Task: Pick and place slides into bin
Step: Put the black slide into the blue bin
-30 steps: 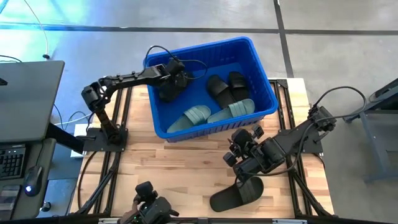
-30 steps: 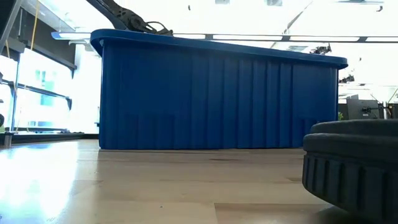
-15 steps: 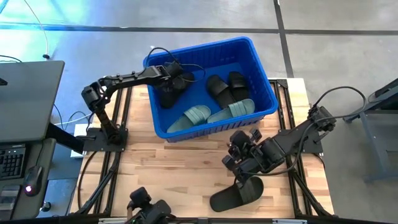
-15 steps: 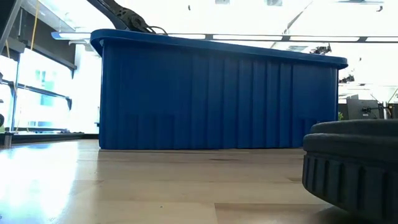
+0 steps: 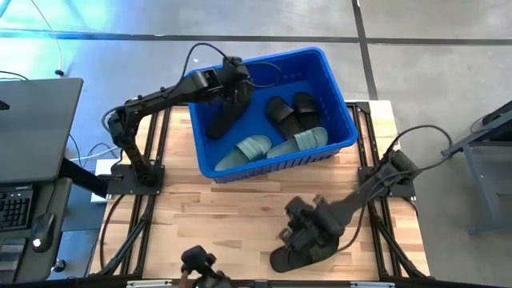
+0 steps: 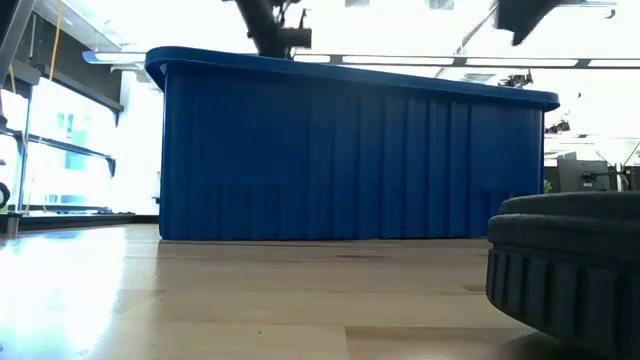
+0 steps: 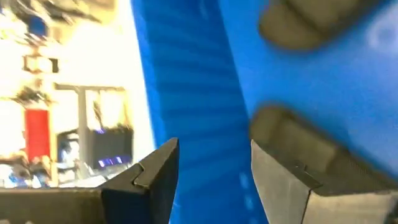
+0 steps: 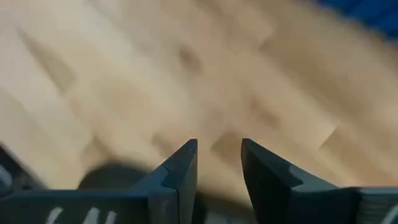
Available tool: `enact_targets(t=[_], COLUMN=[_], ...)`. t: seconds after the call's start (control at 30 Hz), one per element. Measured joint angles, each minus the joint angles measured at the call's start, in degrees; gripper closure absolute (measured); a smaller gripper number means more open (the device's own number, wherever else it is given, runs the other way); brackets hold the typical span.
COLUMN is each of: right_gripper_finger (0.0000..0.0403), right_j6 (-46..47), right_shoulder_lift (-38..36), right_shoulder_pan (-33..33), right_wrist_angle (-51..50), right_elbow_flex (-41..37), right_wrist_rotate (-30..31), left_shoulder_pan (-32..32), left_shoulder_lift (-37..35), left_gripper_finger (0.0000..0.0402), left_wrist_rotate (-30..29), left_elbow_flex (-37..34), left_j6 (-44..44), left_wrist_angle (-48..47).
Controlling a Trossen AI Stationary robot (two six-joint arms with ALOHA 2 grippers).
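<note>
The blue bin stands at the table's far middle. In it lie three black slides, one at the left and two at the right, with two green slides along the near wall. My left gripper hangs open above the bin's far left part, over the left black slide, with nothing between its fingers. Another black slide lies flat on the table near the front edge. My right gripper is open well above that slide's far end, not touching it.
Bare wooden tabletop stretches between the bin and the front edge. In the low view the bin's near wall fills the middle and the table slide sits at the right. A desk with a keyboard stands left of the table.
My left gripper has opened and let go of a black slide, which now lies in the bin's left part. It has then risen and gone toward the far edge. My right gripper has gone toward the near edge and a little left, down toward the slide on the table.
</note>
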Motion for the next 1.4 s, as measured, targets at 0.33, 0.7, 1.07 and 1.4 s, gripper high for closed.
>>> enact_targets(t=[0.33,0.7,1.07,1.4], right_gripper_finger=[0.0288,0.0288,0.0288,0.0288], right_j6=[11.5,16.69,16.98,18.75], right_shoulder_lift=[6.59,8.74,10.76,11.23], right_shoulder_pan=[4.09,7.23,9.31,9.63], right_wrist_angle=[-0.18,-2.39,-2.74,-11.18], right_elbow_flex=[0.0,0.0,0.0,0.0], right_wrist_rotate=[-11.67,-13.65,-11.32,-12.8], left_shoulder_pan=[-8.01,-16.45,-20.89,-20.71], left_shoulder_lift=[-0.02,-0.02,-0.02,-0.02], left_gripper_finger=[0.0218,0.0218,0.0218,0.0218], left_wrist_rotate=[0.27,0.31,-0.89,-1.18], left_elbow_flex=[13.53,14.76,14.76,14.76], left_j6=[-1.09,-2.75,-4.24,-8.39], left_wrist_angle=[-0.03,-1.86,-3.17,-3.22])
